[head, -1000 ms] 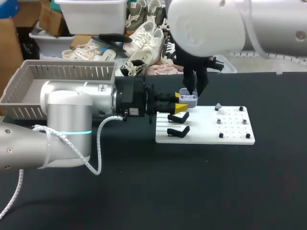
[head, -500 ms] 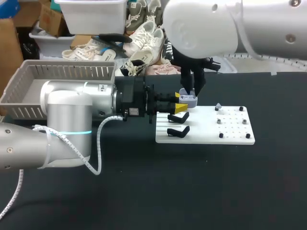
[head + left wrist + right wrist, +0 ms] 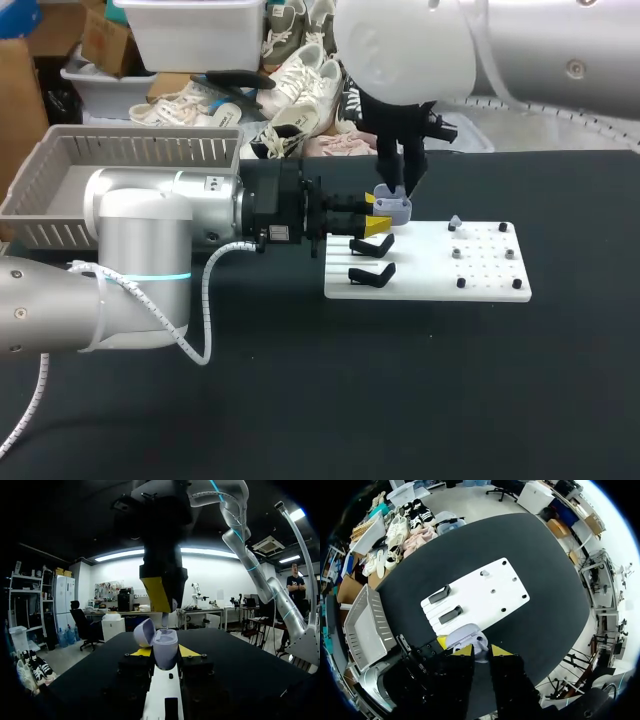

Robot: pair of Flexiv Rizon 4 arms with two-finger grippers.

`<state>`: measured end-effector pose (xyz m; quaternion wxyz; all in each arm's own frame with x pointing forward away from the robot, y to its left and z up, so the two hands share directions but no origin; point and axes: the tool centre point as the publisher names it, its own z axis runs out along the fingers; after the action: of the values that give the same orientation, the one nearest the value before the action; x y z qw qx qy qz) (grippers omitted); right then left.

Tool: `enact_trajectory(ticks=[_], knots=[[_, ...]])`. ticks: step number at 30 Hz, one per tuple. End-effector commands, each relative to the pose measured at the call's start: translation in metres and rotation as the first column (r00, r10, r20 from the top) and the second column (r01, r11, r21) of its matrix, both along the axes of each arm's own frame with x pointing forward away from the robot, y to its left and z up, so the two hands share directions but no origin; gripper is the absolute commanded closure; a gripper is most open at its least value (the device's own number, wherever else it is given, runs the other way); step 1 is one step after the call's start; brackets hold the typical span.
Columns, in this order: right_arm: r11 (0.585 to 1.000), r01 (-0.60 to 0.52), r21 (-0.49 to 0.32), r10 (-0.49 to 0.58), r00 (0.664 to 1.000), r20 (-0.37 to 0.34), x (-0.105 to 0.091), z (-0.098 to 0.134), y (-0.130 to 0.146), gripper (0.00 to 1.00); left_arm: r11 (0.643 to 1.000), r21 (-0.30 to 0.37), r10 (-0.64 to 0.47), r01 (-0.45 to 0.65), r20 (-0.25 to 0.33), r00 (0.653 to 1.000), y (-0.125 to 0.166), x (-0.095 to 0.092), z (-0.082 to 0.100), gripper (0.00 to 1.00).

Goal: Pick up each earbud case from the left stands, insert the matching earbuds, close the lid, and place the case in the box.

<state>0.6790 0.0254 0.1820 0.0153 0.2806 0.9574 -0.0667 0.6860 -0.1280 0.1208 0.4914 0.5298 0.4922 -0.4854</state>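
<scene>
Box (image 3: 140,150): grey, slatted, at desk's far left corner
Left gripper (image 3: 377,213): level, clamped on the case from two sides
Case (image 3: 395,210): lavender, lid open, held over board's far left corner
Right gripper (image 3: 398,190): pointing down, just above the case; open or closed cannot be told
Board (image 3: 480,285): white, near desk's far edge; two black stands (image 3: 372,272) along its left edge

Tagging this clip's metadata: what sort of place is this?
Most likely a robotics lab test bench, not a factory line: a black table with a white pegged fixture board carrying black stands, a grey slotted box, and the left hand holding an open lilac earbud case.
</scene>
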Motion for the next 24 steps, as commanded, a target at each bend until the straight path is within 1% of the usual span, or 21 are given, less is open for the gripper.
enact_trajectory(ticks=[1, 7, 24], knots=[[1.0, 0.0, -0.013, 0.0, 1.0, -0.016, 0.0048, 0.001, 0.0045, 1.0, 1.0, -0.002, 0.001, -0.001, 0.001, 1.0, 0.0, 0.0001, -0.0006, 1.0], [1.0, -0.008, -0.019, 0.008, 0.999, -0.032, 0.0056, -0.0004, 0.0052, 1.0, 1.0, -0.002, 0.001, -0.001, 0.001, 1.0, 0.0, 0.0001, -0.0006, 1.0], [0.999, 0.003, -0.04, -0.005, 0.999, -0.048, 0.0024, -0.0061, 0.0014, 1.0, 1.0, -0.002, 0.001, -0.001, 0.001, 1.0, 0.0, 0.0001, -0.0006, 1.0]])
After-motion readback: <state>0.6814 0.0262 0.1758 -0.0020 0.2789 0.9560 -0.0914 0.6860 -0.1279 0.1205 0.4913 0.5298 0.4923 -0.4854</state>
